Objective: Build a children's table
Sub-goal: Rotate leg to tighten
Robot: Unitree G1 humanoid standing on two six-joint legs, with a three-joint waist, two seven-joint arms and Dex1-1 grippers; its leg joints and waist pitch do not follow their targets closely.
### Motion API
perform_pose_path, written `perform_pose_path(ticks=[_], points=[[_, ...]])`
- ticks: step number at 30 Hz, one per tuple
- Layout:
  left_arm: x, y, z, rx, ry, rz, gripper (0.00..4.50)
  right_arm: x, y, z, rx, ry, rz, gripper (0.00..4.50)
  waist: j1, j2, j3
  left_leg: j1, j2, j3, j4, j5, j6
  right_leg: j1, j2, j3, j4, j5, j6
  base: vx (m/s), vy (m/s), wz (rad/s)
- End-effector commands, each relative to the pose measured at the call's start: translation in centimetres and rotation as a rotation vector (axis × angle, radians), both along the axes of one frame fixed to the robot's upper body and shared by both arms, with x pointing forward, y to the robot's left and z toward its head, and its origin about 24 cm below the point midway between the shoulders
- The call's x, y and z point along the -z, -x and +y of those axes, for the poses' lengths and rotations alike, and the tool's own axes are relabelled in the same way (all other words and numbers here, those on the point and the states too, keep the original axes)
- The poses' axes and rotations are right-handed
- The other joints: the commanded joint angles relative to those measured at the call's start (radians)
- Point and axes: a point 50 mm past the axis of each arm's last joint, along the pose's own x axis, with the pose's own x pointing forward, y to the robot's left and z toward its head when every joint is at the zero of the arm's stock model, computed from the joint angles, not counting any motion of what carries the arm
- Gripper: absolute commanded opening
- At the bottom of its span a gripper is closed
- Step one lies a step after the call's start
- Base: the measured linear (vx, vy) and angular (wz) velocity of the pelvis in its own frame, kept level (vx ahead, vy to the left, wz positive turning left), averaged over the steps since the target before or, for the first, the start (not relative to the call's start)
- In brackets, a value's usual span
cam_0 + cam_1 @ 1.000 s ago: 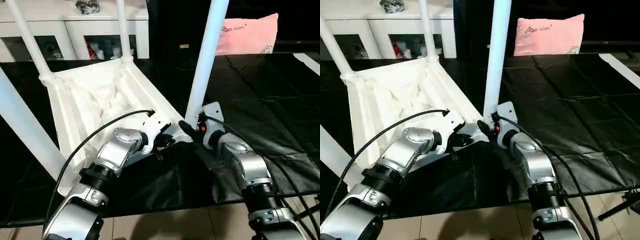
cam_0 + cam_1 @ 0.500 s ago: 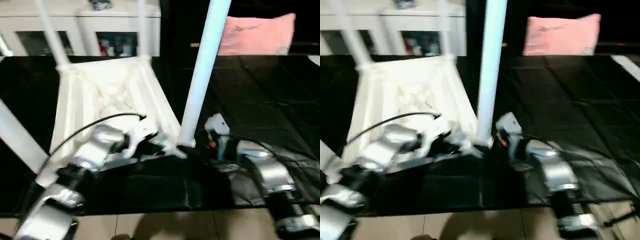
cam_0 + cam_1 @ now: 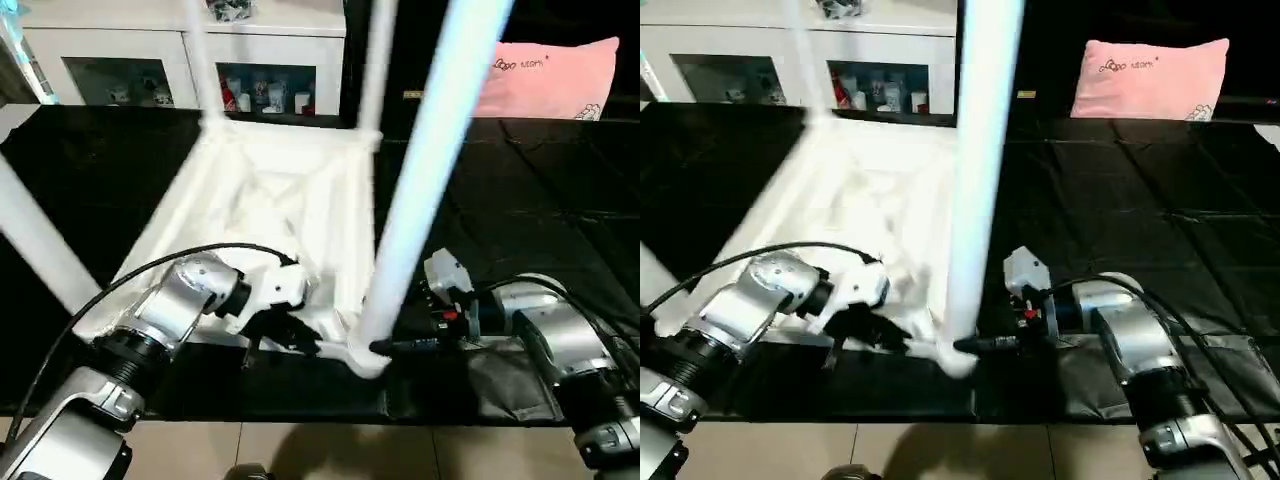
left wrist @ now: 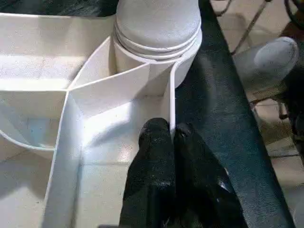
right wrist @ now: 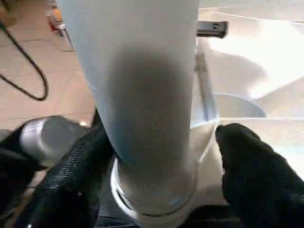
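The left gripper (image 4: 170, 137) has its jaws pinched on a thin rib of the upturned tabletop (image 3: 270, 200), just beside a corner socket. The right gripper (image 5: 156, 156) has wide jaws flanking the leg (image 3: 420, 190) seated there.

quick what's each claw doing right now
Left claw: shut on a thin rib of the tabletop.
Right claw: fingers spread either side of the near leg; grip cannot be told.

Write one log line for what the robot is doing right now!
left end effector: pinching tabletop rib | right end effector: around near leg | legs: in sockets
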Motion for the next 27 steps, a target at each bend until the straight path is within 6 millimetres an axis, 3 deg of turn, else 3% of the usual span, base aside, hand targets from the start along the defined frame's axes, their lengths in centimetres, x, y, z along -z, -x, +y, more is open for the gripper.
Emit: perform_pose_path(ticks=[1,13,20,24,27], points=[[-0.9,0.4,-1.3,0.121,0.016,-0.012,0.00,-0.6,-0.2,-0.2,-0.027,0.001,0.001,3.23,-0.007,-0.004,-0.069,0.001,0.044,-0.007,-0.068,-0.164,0.063,0.061,-0.070,0.062,-0.066,-0.258,-0.186,0.000,0.000,0.00],[-0.7,0.4,-1.5,0.140,0.006,-0.017,0.00,-0.3,0.1,-0.4,-0.080,0.000,0.082,2.22,-0.007,-0.005,-0.070,0.001,0.044,-0.007,-0.066,-0.145,0.067,0.060,-0.069,0.061,-0.064,-0.253,-0.186,0.000,0.000,0.00],[-0.3,0.1,-1.5,0.054,0.016,-0.006,0.00,-0.1,0.5,-0.3,-0.069,-0.024,0.112,2.09,-0.006,-0.005,-0.070,0.001,0.043,-0.006,-0.065,-0.142,0.065,0.060,-0.068,0.061,-0.066,-0.260,-0.183,0.000,0.000,0.00],[-0.3,-0.1,-1.5,-0.039,0.042,0.021,0.00,0.1,0.5,0.0,0.012,-0.057,0.115,2.09,-0.005,-0.006,-0.068,0.004,0.044,-0.006,-0.067,-0.157,0.058,0.059,-0.069,0.061,-0.070,-0.291,-0.174,0.000,0.000,0.00],[-0.4,-1.0,-2.4,-0.248,0.096,0.004,0.00,1.5,-0.8,0.8,0.269,0.015,0.035,2.09,-0.017,-0.006,-0.061,0.002,0.038,-0.011,-0.072,-0.192,0.028,0.059,-0.071,0.056,-0.082,-0.393,-0.138,0.000,0.000,0.00]])
